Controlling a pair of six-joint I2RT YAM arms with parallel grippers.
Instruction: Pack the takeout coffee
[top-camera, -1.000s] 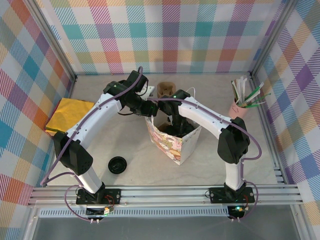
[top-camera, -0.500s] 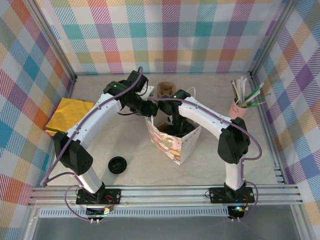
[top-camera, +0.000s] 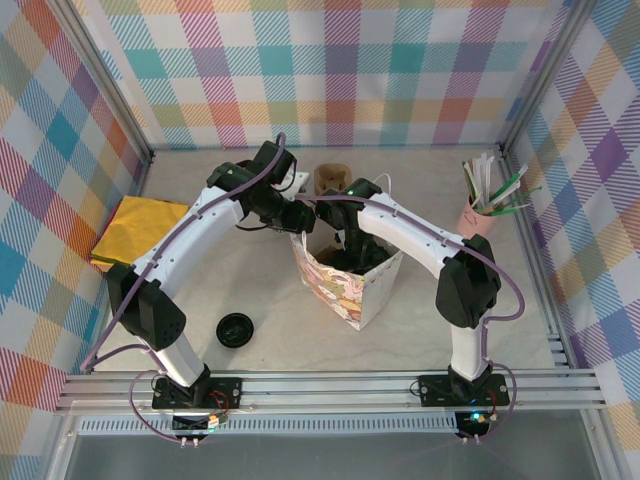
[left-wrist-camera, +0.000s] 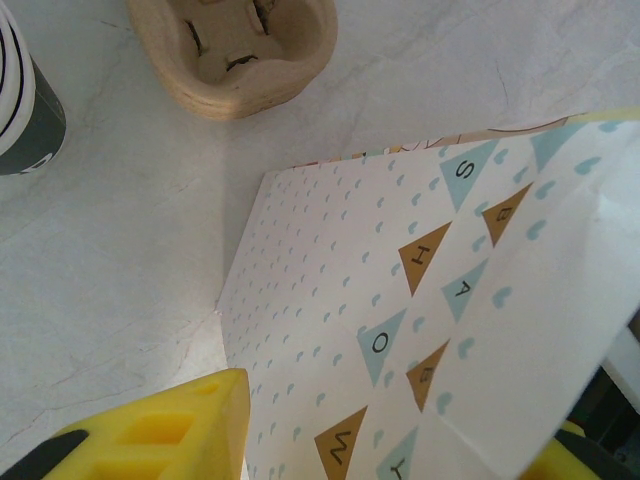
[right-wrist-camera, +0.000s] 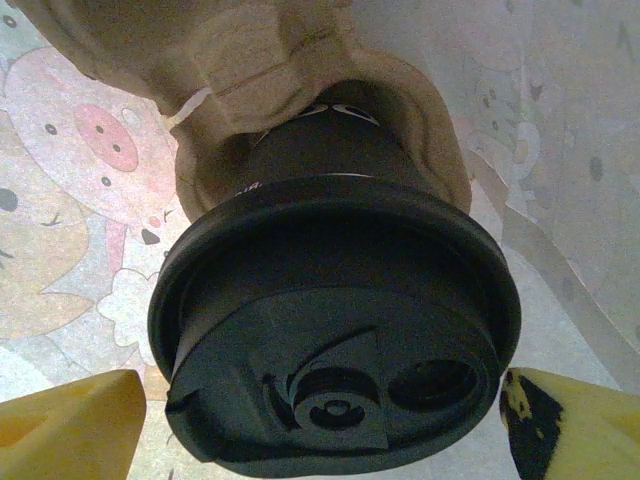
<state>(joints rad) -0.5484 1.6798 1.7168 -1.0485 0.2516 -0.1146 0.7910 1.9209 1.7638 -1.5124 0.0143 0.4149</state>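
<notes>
The bag (top-camera: 345, 290) stands central with the takeout coffee (right-wrist-camera: 335, 330) seated in a carrier (right-wrist-camera: 250, 60) inside it, a second carrier (top-camera: 330, 178) at its 12 o'clock, a loose lid (top-camera: 235, 329) at 8, a folded sheet (top-camera: 140, 230) at 9 and a holder of sticks (top-camera: 482, 208) at 2 o'clock.

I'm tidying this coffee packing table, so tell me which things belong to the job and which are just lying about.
Belongs to the job:
- lidded takeout coffee
- pulp carrier around it
- patterned paper bag

Just lying about:
- loose black lid
- yellow cloth
- pink cup of stirrers
- spare pulp carrier
- second cup near the spare carrier
</notes>
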